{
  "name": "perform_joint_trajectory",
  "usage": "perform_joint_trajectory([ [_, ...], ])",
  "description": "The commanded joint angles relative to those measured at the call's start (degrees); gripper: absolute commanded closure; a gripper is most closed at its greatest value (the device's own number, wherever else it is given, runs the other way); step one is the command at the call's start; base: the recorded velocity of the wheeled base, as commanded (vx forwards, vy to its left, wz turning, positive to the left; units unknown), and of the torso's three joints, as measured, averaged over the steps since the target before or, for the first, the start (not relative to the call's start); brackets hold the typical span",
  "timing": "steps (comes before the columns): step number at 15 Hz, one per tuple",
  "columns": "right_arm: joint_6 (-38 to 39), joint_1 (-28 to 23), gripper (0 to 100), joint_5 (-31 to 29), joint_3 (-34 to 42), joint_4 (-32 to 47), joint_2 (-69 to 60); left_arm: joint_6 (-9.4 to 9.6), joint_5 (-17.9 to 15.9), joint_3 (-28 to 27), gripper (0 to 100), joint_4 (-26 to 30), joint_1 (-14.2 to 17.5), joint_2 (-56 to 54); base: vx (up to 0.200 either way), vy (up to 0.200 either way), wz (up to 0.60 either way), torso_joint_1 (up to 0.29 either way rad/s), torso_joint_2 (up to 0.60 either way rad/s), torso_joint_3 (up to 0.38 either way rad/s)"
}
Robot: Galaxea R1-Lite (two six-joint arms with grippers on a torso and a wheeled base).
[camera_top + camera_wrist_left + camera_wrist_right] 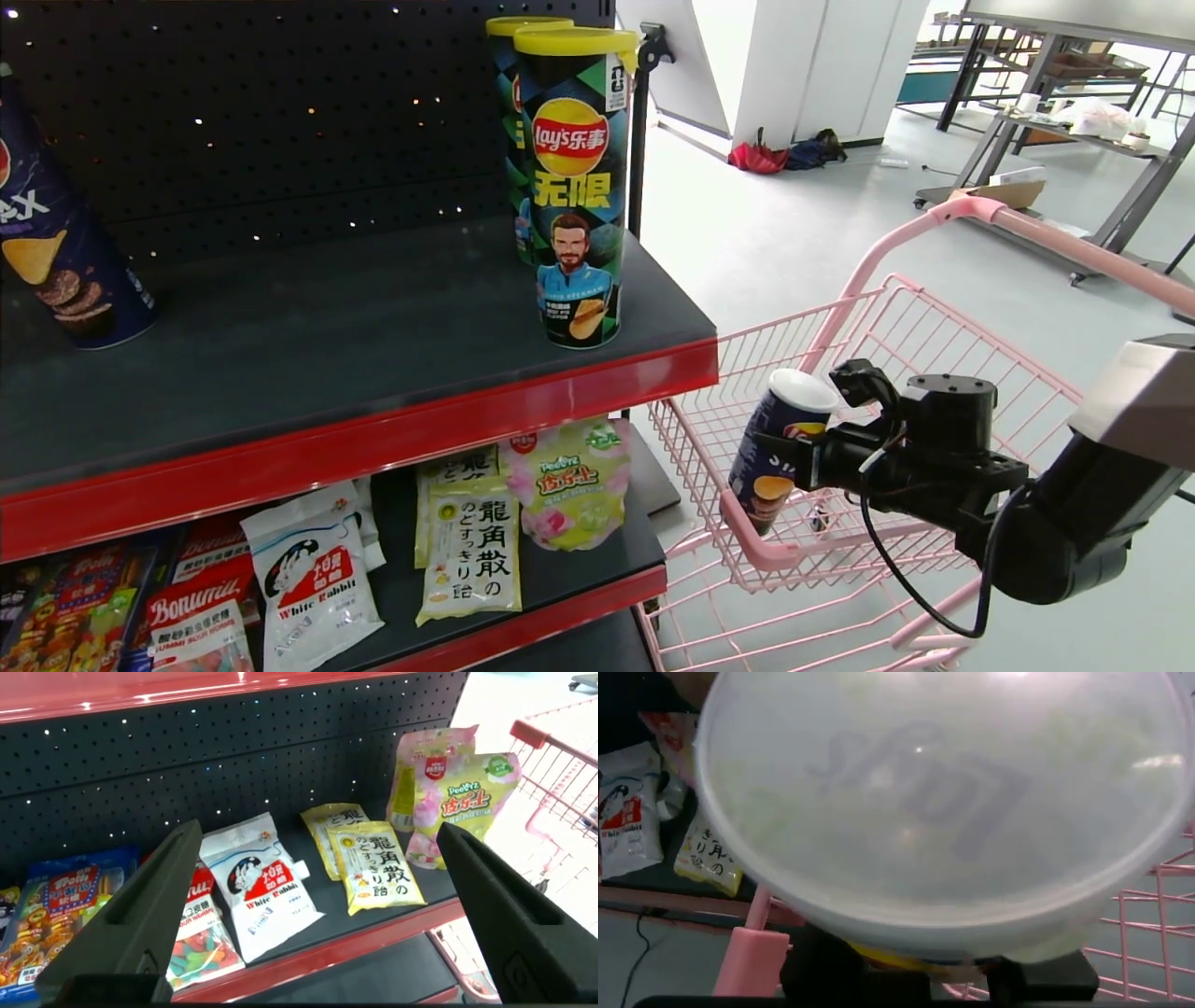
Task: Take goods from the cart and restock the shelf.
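My right claw (794, 455) is clamped tight around a dark blue chip can (767, 490), and its white lid (934, 803) is basically in the wrist cam's face. The can is tilted and sits right at the rim of the pink cart (845, 313). Up and to the claw's left is the top shelf (327, 336), with green cans (571, 187) at the nearest corner. My left claw (318, 831) is spread wide and holding nothing, with snack bags (266, 896) on the lower shelf (392, 929) in front of it.
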Motion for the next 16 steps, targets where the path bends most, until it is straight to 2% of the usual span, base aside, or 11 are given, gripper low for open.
perform_joint_trajectory([
  [1, -0.14, -0.03, 100, -1.84, -7.28, 9.88, -12.18, 0.08, 0.01, 0.00, 0, 0.00, 0.06, 0.05, 0.000, 0.000, 0.00, 0.000, 0.00, 0.000],
  [2, -0.14, -0.12, 100, -2.54, -10.19, 14.81, -16.13, 0.08, 0.01, 0.00, 0, 0.00, -0.02, 0.05, 0.000, 0.000, 0.00, 0.000, 0.00, 0.000],
  [4, -0.75, -0.20, 100, -4.30, -16.86, 29.48, -27.12, 0.43, -0.08, 0.00, 0, 0.00, -0.02, 0.05, 0.000, 0.000, 0.00, 0.000, 0.00, 0.000],
  [6, -1.37, -0.29, 100, -8.16, -19.68, 40.47, -35.47, 0.43, -0.08, 0.00, 0, 0.00, 0.06, 0.05, 0.000, 0.000, 0.00, 0.000, 0.00, 0.000],
  [7, -3.48, -0.38, 100, -13.17, -19.50, 48.91, -42.06, 0.35, -0.08, 0.00, 0, 0.00, -0.02, 0.05, 0.000, 0.000, 0.00, 0.000, 0.00, 0.000],
  [8, -4.88, -0.38, 100, -15.55, -18.45, 54.45, -47.60, 0.43, -0.08, 0.00, 0, 0.00, -0.02, 0.05, 0.000, 0.000, 0.00, 0.000, 0.00, 0.000],
  [11, -6.73, -2.49, 100, -17.57, -12.38, 71.23, -64.30, 0.26, -0.08, 0.00, 0, 0.09, -0.02, 0.05, 0.000, 0.000, 0.00, 0.000, 0.00, 0.000],
  [12, -7.87, -4.42, 100, -19.59, -9.83, 74.13, -68.60, 0.26, -0.08, 0.00, 0, 0.09, -0.02, 0.05, 0.000, 0.000, 0.00, 0.000, 0.00, 0.000],
  [16, -11.12, -10.40, 100, -21.79, -0.69, 74.66, -78.36, 0.26, -0.08, 0.00, 0, 0.09, -0.02, 0.05, 0.000, 0.000, 0.00, 0.000, 0.00, 0.000],
])
